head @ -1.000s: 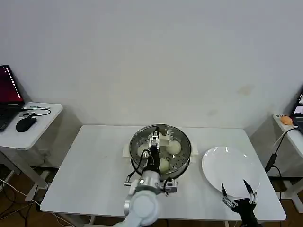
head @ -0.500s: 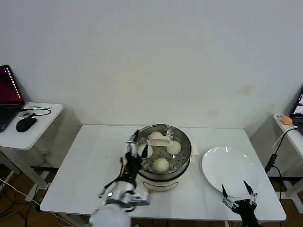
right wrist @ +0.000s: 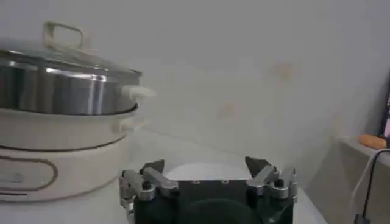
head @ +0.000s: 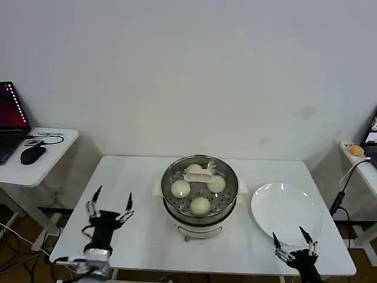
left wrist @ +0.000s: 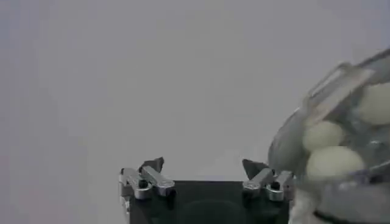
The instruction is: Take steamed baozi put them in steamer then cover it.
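Observation:
The steamer (head: pixel 200 219) stands mid-table with the clear cover (head: pixel 227 190) resting on it, cream handle (head: pixel 199 174) at its centre. Several steamed baozi (head: pixel 180 188) lie on the tray under the glass. My left gripper (head: pixel 109 203) hangs open over the table's front left, well apart from the pot, with nothing between its fingers. In the left wrist view the left gripper (left wrist: pixel 203 165) has the steamer (left wrist: pixel 286 146) and baozi (left wrist: pixel 335 161) off to one side. My right gripper (head: pixel 293 243) is open at the front right. In the right wrist view the right gripper (right wrist: pixel 206 164) has the covered steamer (right wrist: pixel 61 91) off to the left.
A bare white plate (head: pixel 287 212) lies to the right of the steamer, just beyond the right gripper. A side table at the left carries a laptop and a mouse (head: pixel 30 154). Cables hang by another small table at the far right.
My left gripper has let go of the cover's handle and drawn back to the front left of the table. The cover stays on the steamer. The right arm has barely moved.

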